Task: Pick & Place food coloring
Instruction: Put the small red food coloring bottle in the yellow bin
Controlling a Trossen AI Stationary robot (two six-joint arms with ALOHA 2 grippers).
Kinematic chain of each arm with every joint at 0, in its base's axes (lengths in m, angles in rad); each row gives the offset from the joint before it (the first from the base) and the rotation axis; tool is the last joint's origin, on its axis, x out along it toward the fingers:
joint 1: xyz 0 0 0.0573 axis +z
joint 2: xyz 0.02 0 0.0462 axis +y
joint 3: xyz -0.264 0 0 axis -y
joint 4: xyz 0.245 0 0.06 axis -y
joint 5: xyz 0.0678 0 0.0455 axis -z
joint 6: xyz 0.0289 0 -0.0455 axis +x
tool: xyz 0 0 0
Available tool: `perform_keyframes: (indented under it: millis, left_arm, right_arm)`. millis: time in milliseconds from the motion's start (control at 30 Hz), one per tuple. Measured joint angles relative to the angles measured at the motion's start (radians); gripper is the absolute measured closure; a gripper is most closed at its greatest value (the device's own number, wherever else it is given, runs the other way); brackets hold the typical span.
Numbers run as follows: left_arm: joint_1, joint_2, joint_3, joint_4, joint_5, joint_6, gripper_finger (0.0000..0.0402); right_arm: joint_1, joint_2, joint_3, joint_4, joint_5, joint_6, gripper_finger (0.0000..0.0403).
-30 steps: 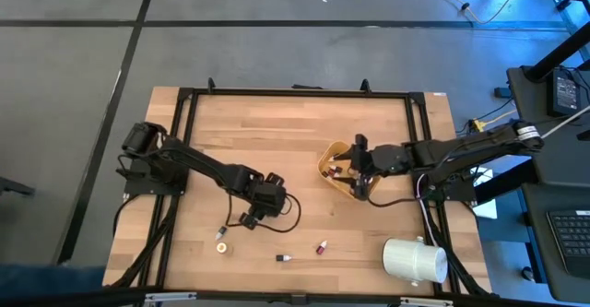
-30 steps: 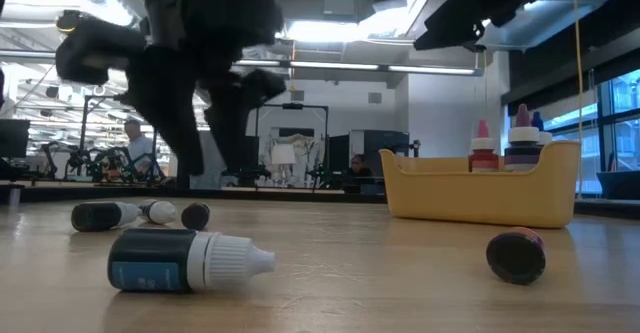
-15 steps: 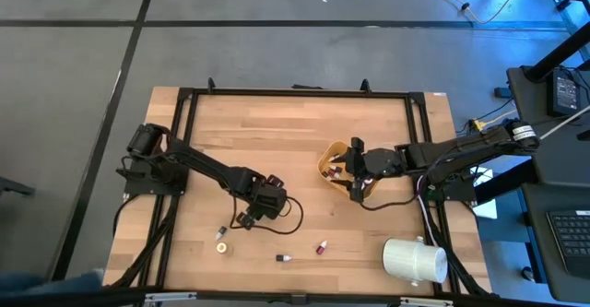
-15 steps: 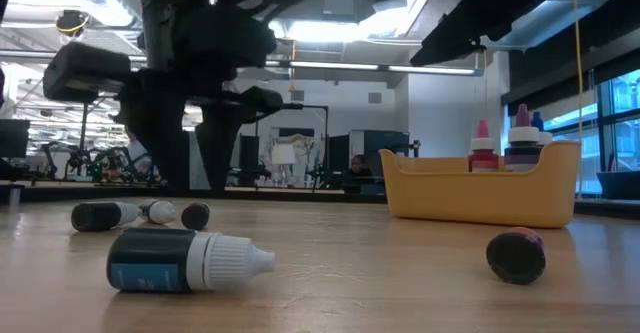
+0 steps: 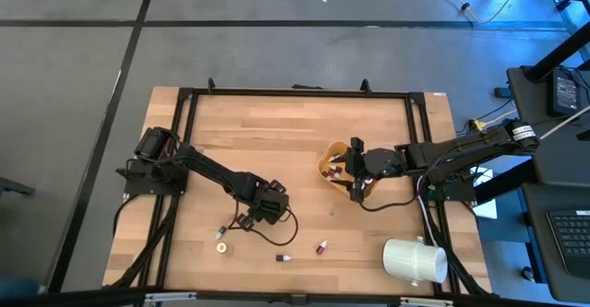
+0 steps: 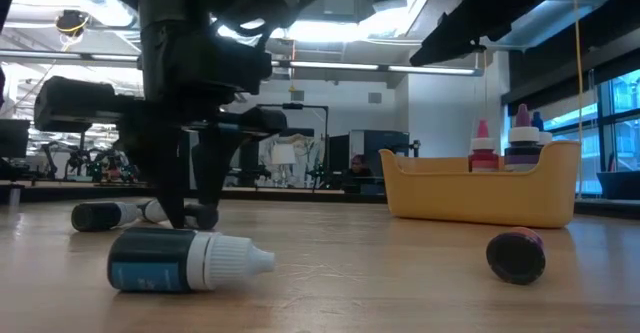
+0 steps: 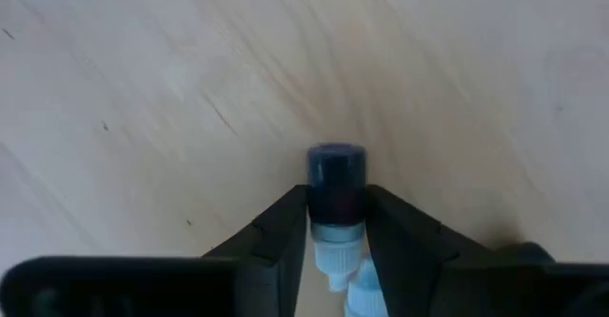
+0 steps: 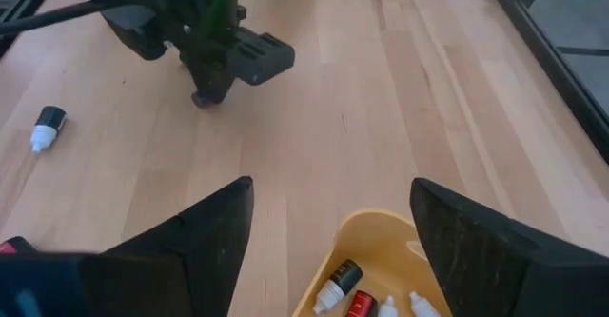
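**Mid-task: left end effector closing on a loose dropper bottle, bowl partly stocked**

My left end effector (image 7: 338,246) is down at the worktop (image 5: 295,141) with its fingers (image 7: 276,236) pressed against both sides of a small dark bottle (image 7: 334,188) lying flat, white tip toward the wrist; I judge this a pinch being made, with the bottle not yet lifted. My right end effector (image 8: 328,227) hangs spread wide above the near rim of the yellow-orange bowl (image 5: 336,164), holding nothing.

Done so far, as I read it: several bottles already sit in the bowl (image 8: 366,260), among them a dark one (image 8: 338,284) and a red one (image 8: 360,305); the low view shows capped tips (image 6: 510,133) rising above its wall.

Left to do: loose bottles remain on the worktop, one at (image 5: 221,231), one at (image 5: 284,257), a red one (image 5: 321,248), and the larger dark bottle (image 6: 185,260) lying near the low camera
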Motion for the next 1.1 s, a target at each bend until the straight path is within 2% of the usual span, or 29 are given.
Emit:
perform_keyframes:
  millis: [200, 367, 500, 567, 633, 767, 933, 1100]
  left_arm:
    - [0.0, 0.002, 0.0, 0.034, -0.014, -0.011, 0.0335]
    - [0.005, -0.002, 0.005, 0.099, -0.061, -0.108, 0.0331]
    - [0.029, -0.004, 0.076, 0.093, -0.108, -0.172, 0.0329]
    - [0.049, -0.004, 0.119, 0.102, -0.126, -0.19, 0.0331]
    - [0.075, -0.004, 0.16, 0.134, -0.142, -0.197, 0.0331]
    - [0.128, -0.006, 0.232, 0.269, -0.149, -0.158, 0.0328]
    - [0.196, 0.005, 0.238, 0.584, -0.106, -0.088, 0.0329]
    - [0.253, 0.048, 0.238, 0.717, -0.08, -0.161, 0.0327]
  right_arm:
    - [0.0, -0.001, 0.0, 0.002, 0.0, 0.005, 0.0119]
    - [0.003, -0.041, 0.02, -0.009, 0.0, -0.013, 0.0119]
    - [0.024, -0.122, 0.033, -0.062, 0.003, -0.017, 0.0119]
    - [0.043, -0.169, 0.033, -0.097, 0.05, 0.003, 0.0119]
    - [0.067, -0.213, 0.033, -0.137, 0.144, 0.004, 0.0119]
    - [0.103, -0.289, 0.032, -0.184, 0.279, 0.006, 0.0119]
    - [0.119, -0.333, 0.032, -0.196, 0.286, 0.032, 0.0119]
    - [0.124, -0.322, 0.032, -0.201, 0.281, 0.038, 0.0119]
